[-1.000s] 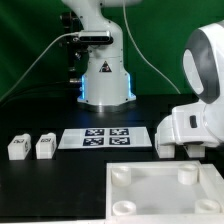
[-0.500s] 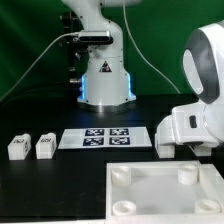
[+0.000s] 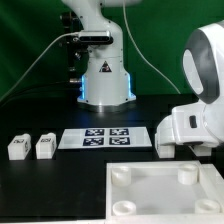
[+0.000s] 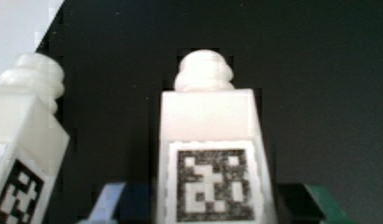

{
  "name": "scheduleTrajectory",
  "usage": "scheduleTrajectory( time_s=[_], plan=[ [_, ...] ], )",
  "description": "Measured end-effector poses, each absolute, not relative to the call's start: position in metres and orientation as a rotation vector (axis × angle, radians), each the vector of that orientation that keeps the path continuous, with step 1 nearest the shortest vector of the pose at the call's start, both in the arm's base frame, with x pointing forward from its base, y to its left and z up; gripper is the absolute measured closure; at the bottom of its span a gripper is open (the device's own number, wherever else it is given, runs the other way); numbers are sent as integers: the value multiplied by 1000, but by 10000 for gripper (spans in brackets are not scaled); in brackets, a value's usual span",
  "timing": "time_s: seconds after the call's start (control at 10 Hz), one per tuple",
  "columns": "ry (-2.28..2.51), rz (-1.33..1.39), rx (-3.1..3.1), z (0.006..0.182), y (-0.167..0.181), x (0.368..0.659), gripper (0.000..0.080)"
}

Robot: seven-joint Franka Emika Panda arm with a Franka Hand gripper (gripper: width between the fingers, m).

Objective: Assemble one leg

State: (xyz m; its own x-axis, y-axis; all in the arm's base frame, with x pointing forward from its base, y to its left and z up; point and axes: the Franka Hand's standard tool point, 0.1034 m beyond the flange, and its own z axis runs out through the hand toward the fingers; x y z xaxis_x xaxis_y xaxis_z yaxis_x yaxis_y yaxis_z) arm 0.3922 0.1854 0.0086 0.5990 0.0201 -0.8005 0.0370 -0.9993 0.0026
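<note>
In the wrist view, a white leg (image 4: 211, 130) with a rounded knob at one end and a black-and-white tag on its face lies between my gripper (image 4: 220, 206) fingers. The jaws are closed on the leg. A second identical leg (image 4: 28, 120) lies right beside it. In the exterior view, two more legs (image 3: 18, 147) (image 3: 45, 146) lie on the black table at that view's left. My arm's white wrist housing (image 3: 190, 125) fills that view's right and hides the fingers and most of the leg between them.
The large white square panel (image 3: 160, 195) with round corner sockets lies at the front. The marker board (image 3: 105, 138) lies mid-table. The robot base (image 3: 104, 80) stands at the back with cables around it.
</note>
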Motion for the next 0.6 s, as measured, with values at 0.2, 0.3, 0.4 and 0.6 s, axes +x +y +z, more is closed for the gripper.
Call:
scheduleTrajectory(
  time_s=[0.2, 0.3, 0.4, 0.6],
  plan=[
    [62, -1397, 2798, 10, 184, 395, 509],
    [82, -1361, 2827, 17, 178, 406, 509],
    [112, -1311, 2869, 31, 172, 421, 509],
    [200, -1251, 2936, 61, 156, 459, 509]
  ],
)
